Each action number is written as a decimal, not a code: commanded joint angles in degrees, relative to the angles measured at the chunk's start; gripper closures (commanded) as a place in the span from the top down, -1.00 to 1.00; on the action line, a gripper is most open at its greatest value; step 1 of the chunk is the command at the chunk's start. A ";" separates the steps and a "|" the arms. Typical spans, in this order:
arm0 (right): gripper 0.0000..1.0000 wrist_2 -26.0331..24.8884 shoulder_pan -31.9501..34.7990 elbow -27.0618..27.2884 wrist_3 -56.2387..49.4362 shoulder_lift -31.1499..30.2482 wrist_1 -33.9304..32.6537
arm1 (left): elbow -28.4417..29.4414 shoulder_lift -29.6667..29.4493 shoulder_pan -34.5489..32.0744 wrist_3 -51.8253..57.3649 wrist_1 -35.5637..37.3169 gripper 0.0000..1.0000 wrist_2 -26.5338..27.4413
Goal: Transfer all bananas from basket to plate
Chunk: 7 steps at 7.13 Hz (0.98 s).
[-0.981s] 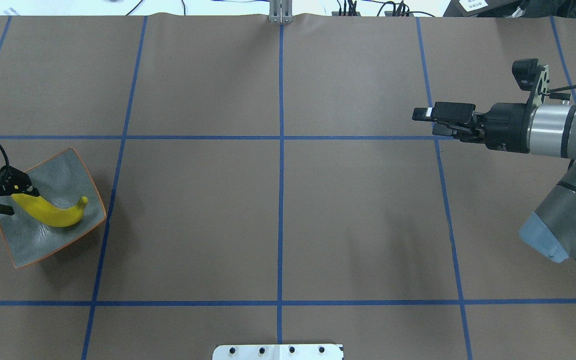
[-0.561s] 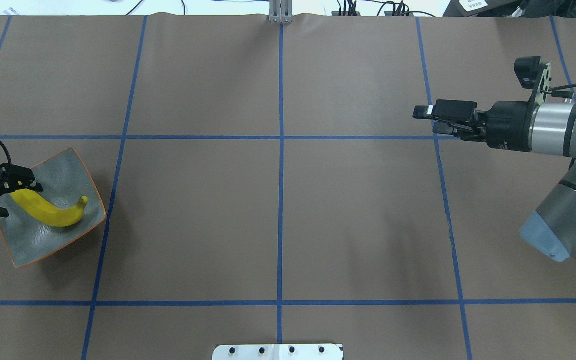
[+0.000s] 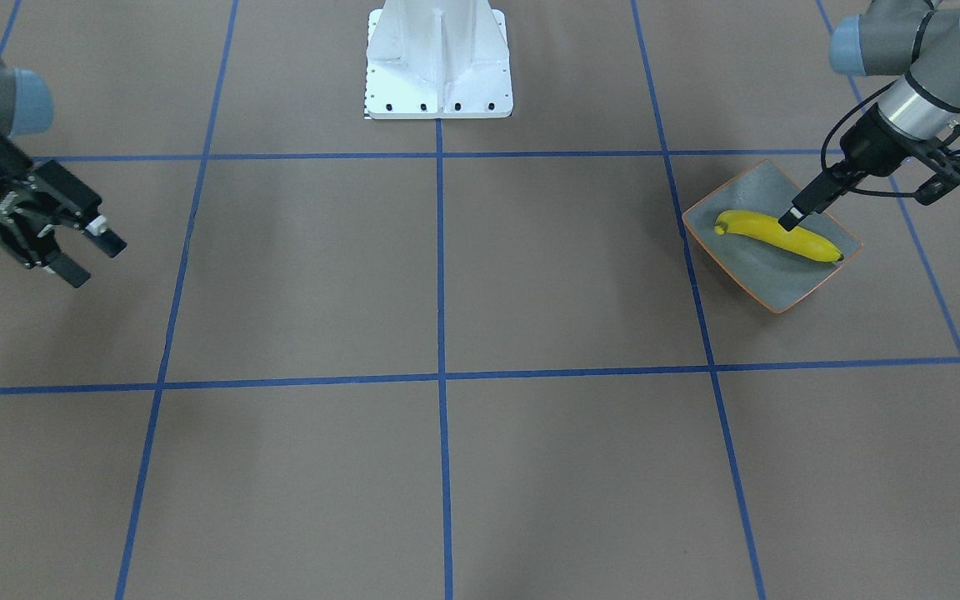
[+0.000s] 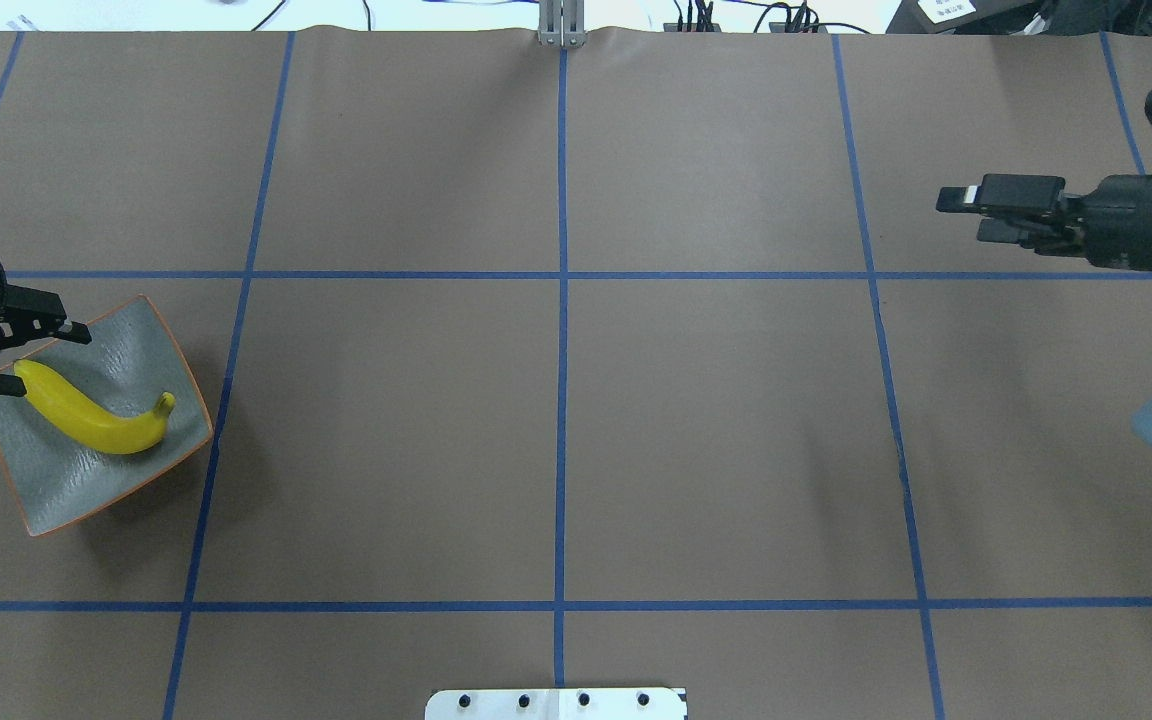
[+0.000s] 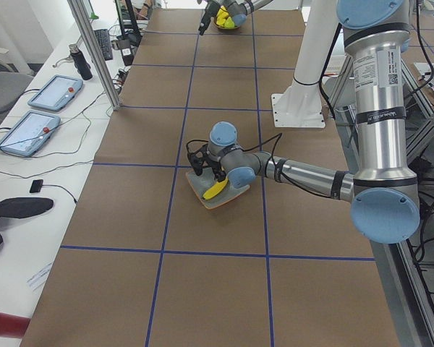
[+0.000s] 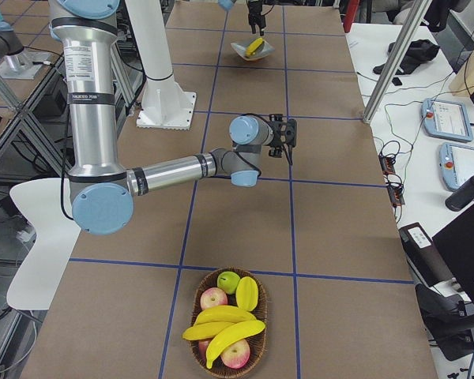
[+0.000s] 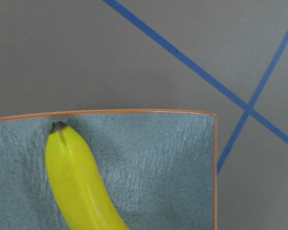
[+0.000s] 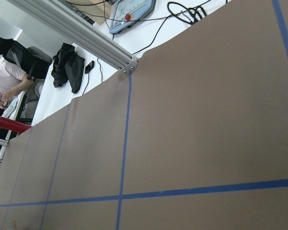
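One yellow banana [image 4: 91, 418] lies in the plate [image 4: 141, 335], a grey-green dish with an orange rim at the table's left. My left gripper [image 4: 36, 357] is open and empty, just above the banana's left end. The front view shows one fingertip [image 3: 791, 220] over the banana [image 3: 780, 236] and the plate [image 3: 780, 283]. The left wrist view shows the banana [image 7: 79, 187] on the plate [image 7: 153, 158]. My right gripper [image 4: 971, 215] is open and empty at the far right, above the table [image 3: 90, 257]. The wicker basket [image 6: 197, 351] holds more bananas [image 6: 223, 315].
The basket also holds red apples [image 6: 214, 298] and a green one [image 6: 229, 280]; it stands off the overhead view's right side. The white robot base [image 3: 438, 58] stands at the table's near-robot edge. Blue tape lines cross the brown table.
My left gripper has drawn back off the banana's end, its fingers spread wider. The banana stays lying in the plate. My right arm has pulled back to the right.
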 commanded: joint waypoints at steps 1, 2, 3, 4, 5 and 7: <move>1.00 9.67 11.11 -9.92 -13.08 -0.21 -0.33 | -1.18 -0.03 -1.12 0.09 0.09 0.98 -0.18; 1.00 11.79 14.98 -13.88 -20.27 -0.48 -0.59 | -1.10 -0.03 -1.56 2.78 0.17 0.98 -0.18; 1.00 15.73 19.37 -17.14 -27.91 -1.00 -2.86 | -1.10 0.23 -2.44 8.03 0.26 0.98 -0.96; 1.00 18.20 23.33 -17.78 -37.29 -2.05 -8.28 | -1.01 0.24 -2.79 8.69 0.26 0.98 -1.67; 1.00 18.75 26.50 -17.78 -49.05 -3.71 -15.12 | -0.75 0.15 -2.89 8.79 0.26 0.98 -1.67; 1.00 18.67 33.27 -17.78 -76.45 -5.92 -30.23 | -0.39 -0.03 -2.80 8.88 0.18 0.98 -1.76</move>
